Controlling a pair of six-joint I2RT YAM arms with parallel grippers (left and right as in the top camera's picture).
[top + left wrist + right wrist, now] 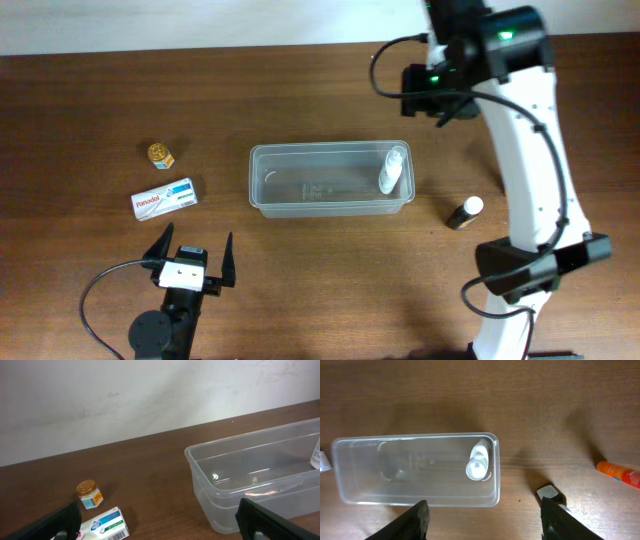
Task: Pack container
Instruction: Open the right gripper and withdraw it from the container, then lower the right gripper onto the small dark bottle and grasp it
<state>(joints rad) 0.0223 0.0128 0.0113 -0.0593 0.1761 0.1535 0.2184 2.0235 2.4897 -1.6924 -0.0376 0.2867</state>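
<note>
Left hand (195, 251) spread wide, low; right hand (484, 506) raised, fingers apart, empty.

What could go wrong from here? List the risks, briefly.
1. The white bottle sits at the right end of the container; the next item dropped there could knock it.
2. The dark bottle stands on the table just outside that end, so the open right end effector, reaching for it, might nudge the container or tip the narrow bottle.

The container (300, 149) sits at the centre of the table (320, 290). A bottle (393, 170) rests inside it at the right end. A second bottle (465, 212) sits on the table near the container's right end. A box (165, 199) lies to the container's left, with a jar (161, 154) just behind the box.
</note>
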